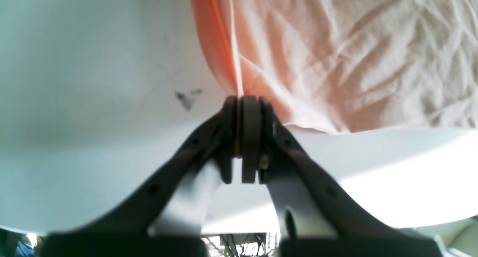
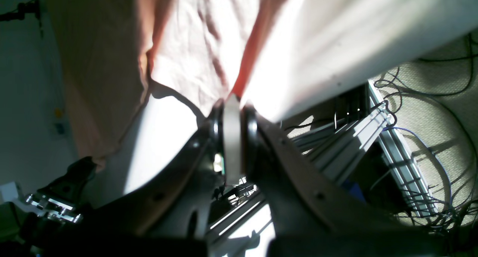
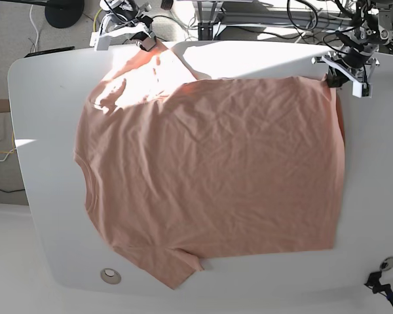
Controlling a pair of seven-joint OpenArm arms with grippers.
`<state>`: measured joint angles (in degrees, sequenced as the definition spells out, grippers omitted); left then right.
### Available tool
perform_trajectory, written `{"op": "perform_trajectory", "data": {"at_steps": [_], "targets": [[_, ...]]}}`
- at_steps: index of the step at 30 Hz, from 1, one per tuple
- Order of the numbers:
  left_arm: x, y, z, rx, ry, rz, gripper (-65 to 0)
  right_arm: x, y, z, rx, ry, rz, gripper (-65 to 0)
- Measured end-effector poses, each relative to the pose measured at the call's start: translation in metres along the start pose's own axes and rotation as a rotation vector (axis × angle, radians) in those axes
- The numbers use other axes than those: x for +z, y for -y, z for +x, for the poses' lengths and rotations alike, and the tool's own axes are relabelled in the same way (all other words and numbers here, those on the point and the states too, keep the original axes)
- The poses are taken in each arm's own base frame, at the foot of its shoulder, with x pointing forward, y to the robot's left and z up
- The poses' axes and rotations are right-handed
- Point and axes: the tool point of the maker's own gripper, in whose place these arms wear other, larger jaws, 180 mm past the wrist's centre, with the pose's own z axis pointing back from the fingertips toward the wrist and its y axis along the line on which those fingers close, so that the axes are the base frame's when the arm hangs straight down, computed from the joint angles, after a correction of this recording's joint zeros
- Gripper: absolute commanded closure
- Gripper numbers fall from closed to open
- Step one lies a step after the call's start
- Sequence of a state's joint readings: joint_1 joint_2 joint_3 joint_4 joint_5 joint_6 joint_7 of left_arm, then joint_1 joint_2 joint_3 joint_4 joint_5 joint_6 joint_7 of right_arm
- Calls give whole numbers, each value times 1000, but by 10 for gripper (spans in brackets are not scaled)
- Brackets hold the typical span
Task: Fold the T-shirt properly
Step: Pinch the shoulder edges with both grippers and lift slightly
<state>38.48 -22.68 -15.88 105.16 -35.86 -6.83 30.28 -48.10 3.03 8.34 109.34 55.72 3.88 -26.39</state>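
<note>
Shirt (image 3: 209,173) lies spread flat on the white desk (image 3: 33,131), plain side up, wrinkled all over, collar toward the base view's left, hem toward its right. Lower sleeve sticks out near the desk's front edge; upper sleeve runs up toward the far left corner and sits in a patch of sun. Left hand (image 1: 246,100) is at the far right corner of the shirt, fingers (image 1: 251,137) pinched together on a fold of the fabric edge right where hem meets side seam; the cloth bunches into a ridge going into the pads. Right hand (image 2: 232,100) is at the far left, clamped tight on the upper sleeve's edge near the desk's rim, fabric pulled into a narrow crease between the fingers (image 2: 251,130). Both corners are lifted well off the desk at the grip points, the rest of the shirt flat. A small round insert (image 3: 109,275) sits in the desk near the front left, clear of the shirt. A dark smudge (image 1: 185,99) marks the desk just beside the left hand. Cables (image 2: 429,145) hang under the desk's far side.
</note>
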Motion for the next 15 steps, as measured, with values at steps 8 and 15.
{"op": "perform_trajectory", "data": {"at_steps": [8,15], "targets": [[26,-30,8,-30,18,81,0,17,-3,-3,20,-7,-5,0],[14,-27,67,-37,168,74,0,2,-29,34,87,82,100,0]]}}
